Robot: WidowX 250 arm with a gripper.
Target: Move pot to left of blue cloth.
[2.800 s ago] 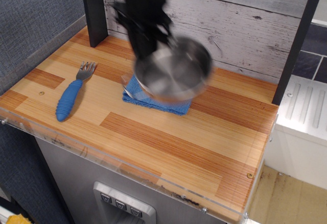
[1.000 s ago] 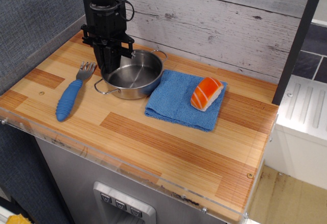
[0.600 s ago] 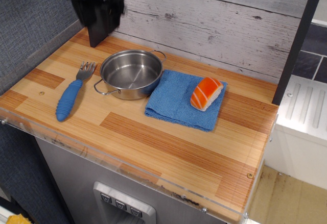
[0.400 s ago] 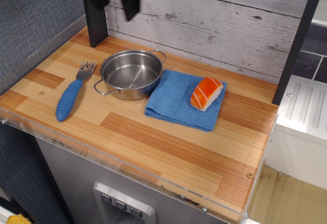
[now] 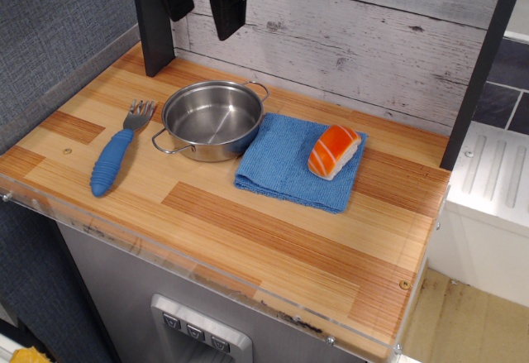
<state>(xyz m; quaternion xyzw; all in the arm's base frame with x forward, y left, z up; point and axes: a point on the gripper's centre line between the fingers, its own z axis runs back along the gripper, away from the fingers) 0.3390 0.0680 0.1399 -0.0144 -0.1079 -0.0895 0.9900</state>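
The shiny steel pot point(image 5: 212, 119) with two wire loop handles stands upright and empty on the wooden counter. Its right side touches the left edge of the blue cloth point(image 5: 294, 163), which lies flat to its right. My gripper point(image 5: 202, 3) hangs at the top edge of the view, well above and behind the pot. Its two black fingers point(image 5: 227, 7) stand apart and hold nothing.
An orange and white salmon sushi piece point(image 5: 335, 150) lies on the cloth's right half. A blue-handled fork point(image 5: 116, 155) lies left of the pot. A dark post point(image 5: 152, 24) stands at the back left, a plank wall point(image 5: 372, 32) behind. The counter's front edge point(image 5: 207, 276) has a clear lip.
The gripper let go of the pot, which now rests left of the cloth, and rose up and to the right. The sushi on the cloth is uncovered.
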